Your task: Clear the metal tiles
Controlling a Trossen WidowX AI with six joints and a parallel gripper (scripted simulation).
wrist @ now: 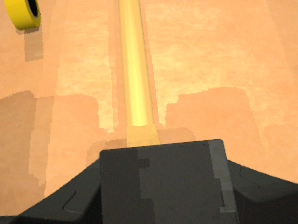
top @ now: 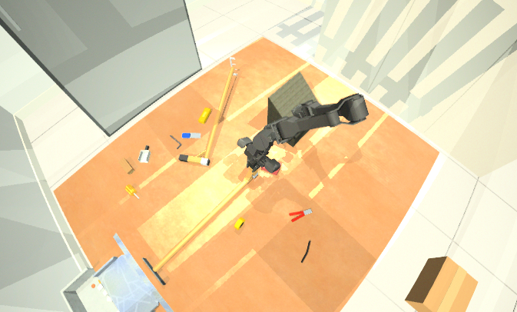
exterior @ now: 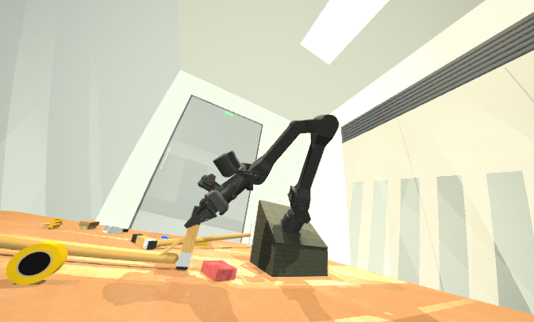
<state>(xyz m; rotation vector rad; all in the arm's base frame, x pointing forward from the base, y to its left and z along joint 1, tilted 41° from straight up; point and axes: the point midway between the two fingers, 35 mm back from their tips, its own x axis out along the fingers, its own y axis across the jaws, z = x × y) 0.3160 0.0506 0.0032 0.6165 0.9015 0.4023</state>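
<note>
My gripper [top: 253,170] [exterior: 191,225] is shut on the wooden upright grip of the long scraper [top: 206,223] [exterior: 121,254] [wrist: 135,65]. The grip's silver and black foot [exterior: 183,259] is low, close to the table. The pole runs away from the gripper to a black blade [top: 160,279], which stands on the near side of the steel plate [top: 128,277], off its edge. No tile shows on the visible part of the plate. Several white tiles [top: 100,287] and an orange one [top: 93,286] appear inside the catch box [top: 71,288] at the far end. The frame cuts off part of the plate and box.
A red block [exterior: 218,270] lies close beside the gripper. A yellow tape roll [top: 239,224] [wrist: 17,17] lies beside the pole. Red-handled pliers [top: 296,214] and a black rod [top: 307,250] lie on one side. A second long tool [top: 218,112] and small tools lie on the other.
</note>
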